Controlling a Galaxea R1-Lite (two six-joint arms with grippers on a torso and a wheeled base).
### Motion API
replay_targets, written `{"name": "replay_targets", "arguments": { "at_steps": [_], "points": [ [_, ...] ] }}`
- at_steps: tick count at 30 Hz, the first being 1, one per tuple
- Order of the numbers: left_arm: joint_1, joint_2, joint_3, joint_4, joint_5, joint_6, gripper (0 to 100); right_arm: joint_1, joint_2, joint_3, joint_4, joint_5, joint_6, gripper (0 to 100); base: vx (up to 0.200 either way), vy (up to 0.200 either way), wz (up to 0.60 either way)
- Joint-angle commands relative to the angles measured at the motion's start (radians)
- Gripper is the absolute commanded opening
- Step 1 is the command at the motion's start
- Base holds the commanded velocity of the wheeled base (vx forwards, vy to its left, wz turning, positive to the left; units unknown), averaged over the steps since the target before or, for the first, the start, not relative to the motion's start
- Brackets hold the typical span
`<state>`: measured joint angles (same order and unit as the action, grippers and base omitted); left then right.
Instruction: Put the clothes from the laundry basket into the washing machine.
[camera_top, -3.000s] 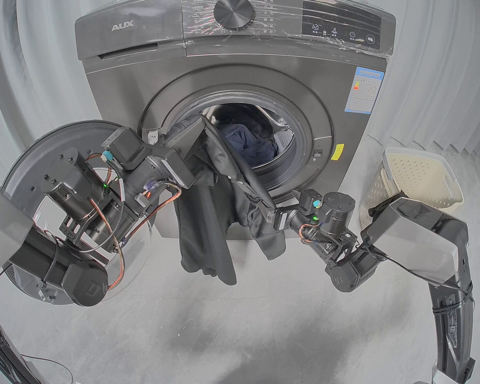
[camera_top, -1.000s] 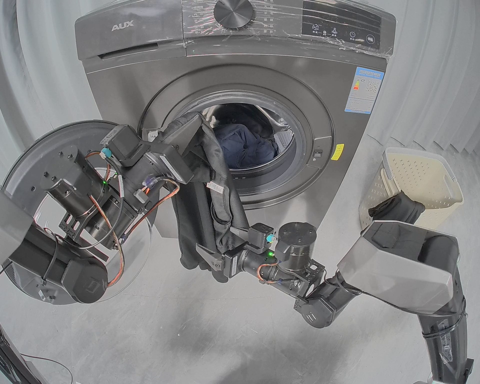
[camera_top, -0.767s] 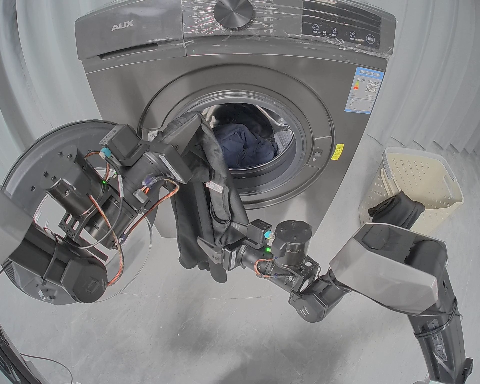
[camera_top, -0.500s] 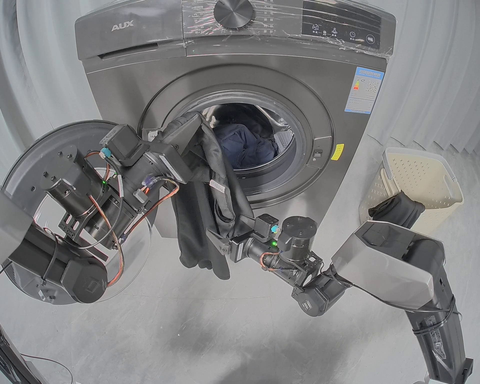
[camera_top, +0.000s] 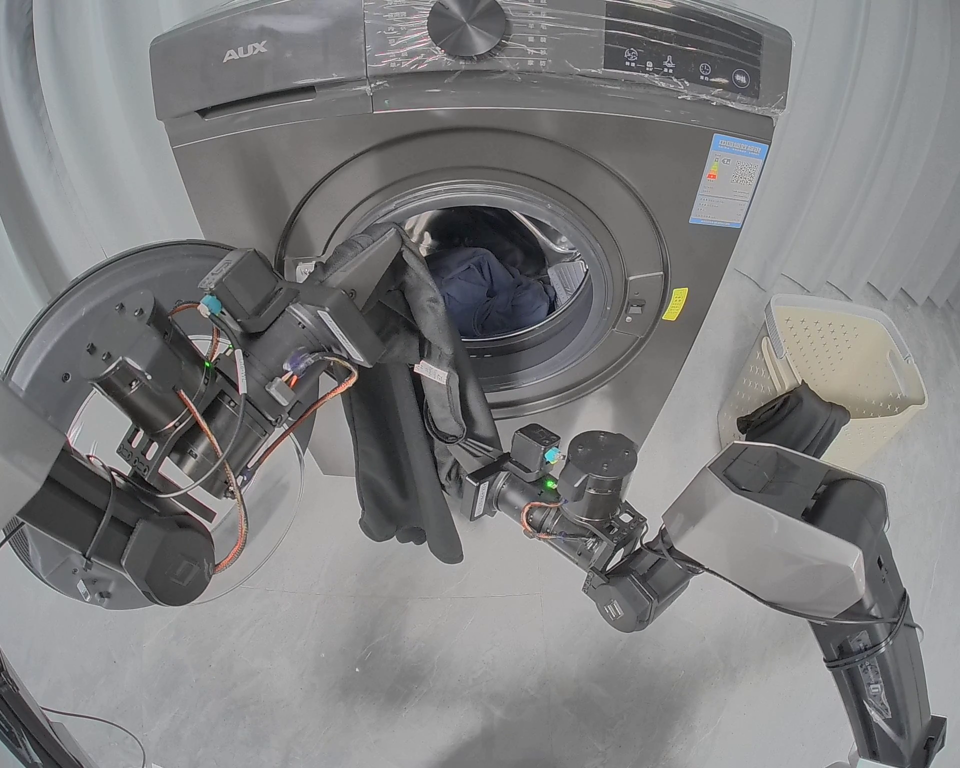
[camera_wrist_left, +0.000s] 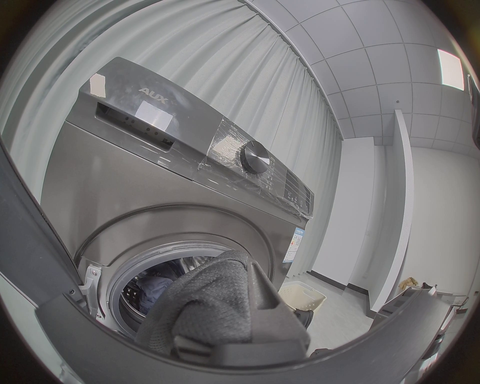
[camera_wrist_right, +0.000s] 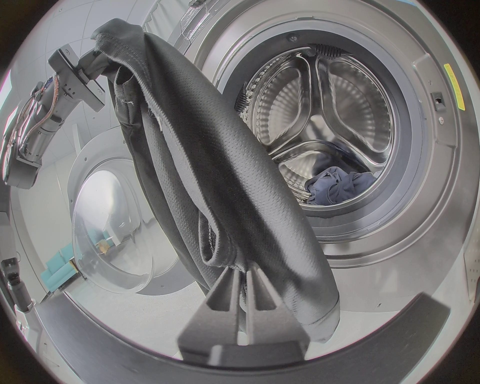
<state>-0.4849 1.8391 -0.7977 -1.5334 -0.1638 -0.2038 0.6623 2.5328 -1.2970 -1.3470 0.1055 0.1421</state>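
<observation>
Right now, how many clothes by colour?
Black: 2, the hanging black garment and a black piece on the laundry basket rim
Navy: 1, navy garment in the washing machine drum
Total: 3

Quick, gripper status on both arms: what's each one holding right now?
Left gripper: closed, holding the dark garment by its upper end.
Right gripper: closed on the same garment, lower down.

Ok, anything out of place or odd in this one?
Most of the dark garment hangs outside the washing machine, held at the top by the left gripper at the door opening and pinched lower down by the right gripper. Another dark piece droops over the rim of the laundry basket.
</observation>
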Motion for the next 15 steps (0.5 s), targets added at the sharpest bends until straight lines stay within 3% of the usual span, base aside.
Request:
{"name": "replay_targets", "arguments": {
  "at_steps": [1, 9, 15],
  "points": [
    [0.002, -0.001, 0.0, -0.001, 0.0, 0.0, 0, 0.0, -0.011, 0.007, -0.004, 0.0, -0.001, 0, 0.0, 0.0, 0.0],
    [0.008, 0.005, 0.002, -0.001, 0.0, 0.0, 0, 0.013, -0.089, 0.117, -0.038, 0.0, -0.003, 0, 0.0, 0.0, 0.0],
    [0.009, 0.002, 0.002, -0.001, 0.0, 0.0, 0, 0.013, -0.077, 0.125, -0.05, -0.001, -0.01, 0, 0.0, 0.0, 0.0]
  ]
}}
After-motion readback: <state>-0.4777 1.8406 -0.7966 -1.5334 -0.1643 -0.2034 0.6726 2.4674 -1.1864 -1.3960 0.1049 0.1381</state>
